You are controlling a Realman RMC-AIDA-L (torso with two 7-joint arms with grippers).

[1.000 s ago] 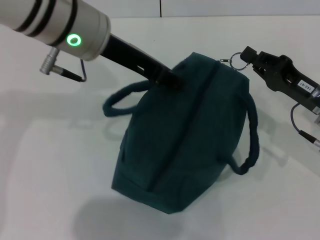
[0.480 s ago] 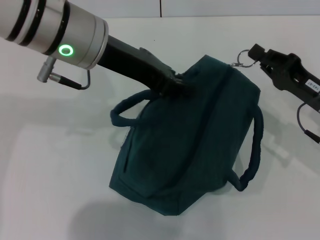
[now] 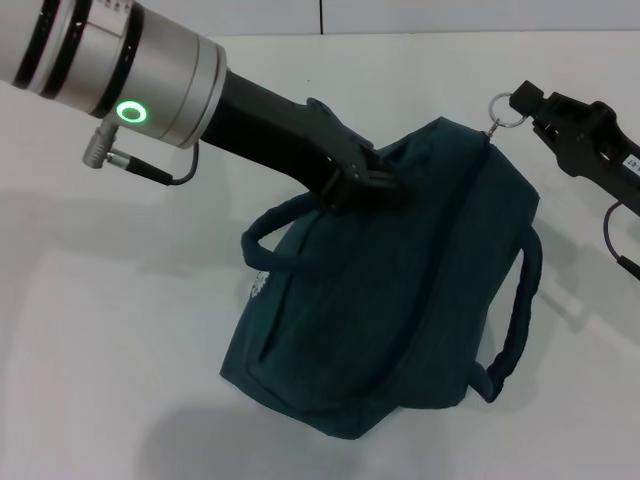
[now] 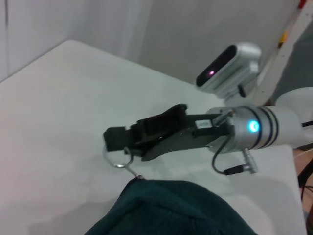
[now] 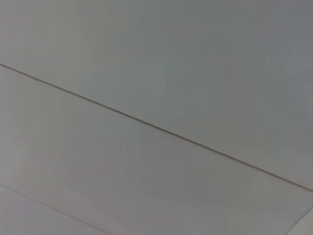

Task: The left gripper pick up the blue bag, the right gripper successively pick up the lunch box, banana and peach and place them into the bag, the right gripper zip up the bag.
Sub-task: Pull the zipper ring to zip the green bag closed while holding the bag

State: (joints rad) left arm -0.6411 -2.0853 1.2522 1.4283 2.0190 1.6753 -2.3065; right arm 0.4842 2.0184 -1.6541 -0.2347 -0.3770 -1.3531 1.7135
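Bag (image 3: 400, 300) dragged rightward, zipper ring (image 3: 508, 108) in right gripper (image 3: 530, 108) jaws

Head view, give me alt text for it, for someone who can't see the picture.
A dark blue bag stands on a white table, with the left gripper over its top while the right gripper grips the metal zipper ring at the bag's far corner. Two looped handles hang at the bag's sides.
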